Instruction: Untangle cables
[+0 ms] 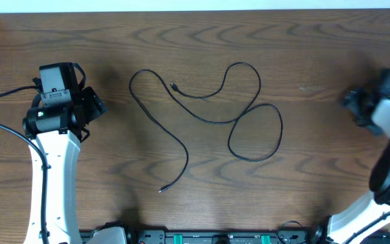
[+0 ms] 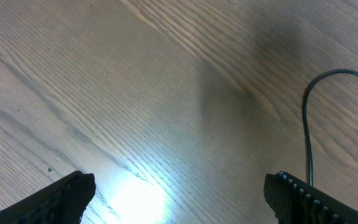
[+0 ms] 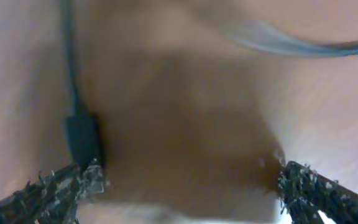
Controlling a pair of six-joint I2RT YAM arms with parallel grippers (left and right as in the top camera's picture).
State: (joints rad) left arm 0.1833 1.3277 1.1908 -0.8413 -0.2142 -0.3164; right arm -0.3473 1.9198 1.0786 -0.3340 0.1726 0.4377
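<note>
No writing is legible; the pale sticker point(image 1: 55, 96) on the left arm's black wrist housing point(image 1: 58, 76) is too small to read.

A wood-grain table point(image 1: 317, 47) carries one thin black cable point(image 1: 217, 123) lying in loose, open loops.

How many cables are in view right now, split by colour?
Black cables: 2 (one looped mid-table, one plug end in the right wrist view)
White cable: 1, blurred
Total: 3
</note>
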